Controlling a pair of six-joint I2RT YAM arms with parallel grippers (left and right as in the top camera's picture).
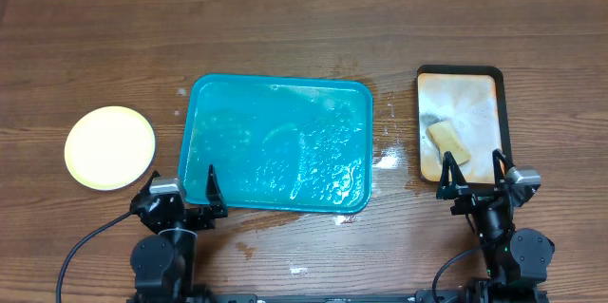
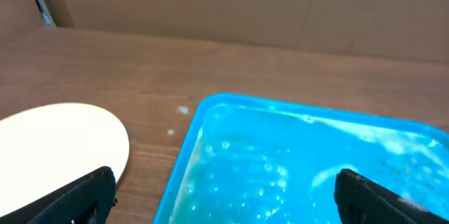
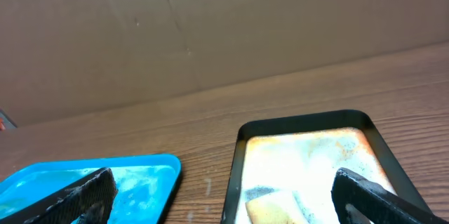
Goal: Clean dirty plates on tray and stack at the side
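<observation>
Pale yellow and round, the one plate point(image 1: 110, 147) that shows lies flat on the wooden table point(image 1: 304, 28), beyond the left gripper point(image 1: 182, 187) and out past its outer finger. Whether other plates lie beneath it cannot be told. A strip of bare wood parts its rim from the left short edge of the tray point(image 1: 285, 142), leaving open room between them. The teal tray, filmed with soapy water, has its long axis running side to side across the line of both arms, and its long near rim faces the fingers. The left gripper stands spread to its widest and grips nothing. Its inner finger sits over the tray's near left corner, and its outer finger is near the plate's near edge. The tray's right short edge lies well to the inside of the right gripper point(image 1: 471, 175), with wet, spotted wood between. The right gripper is likewise fully spread and empty, straddling the near end of a black-rimmed tray point(image 1: 504, 113) whose long axis points away from the fingers. A tan sponge point(image 1: 447, 142) lies in it just beyond the inner finger. Past everything stands a cardboard wall point(image 2: 245, 6).
</observation>
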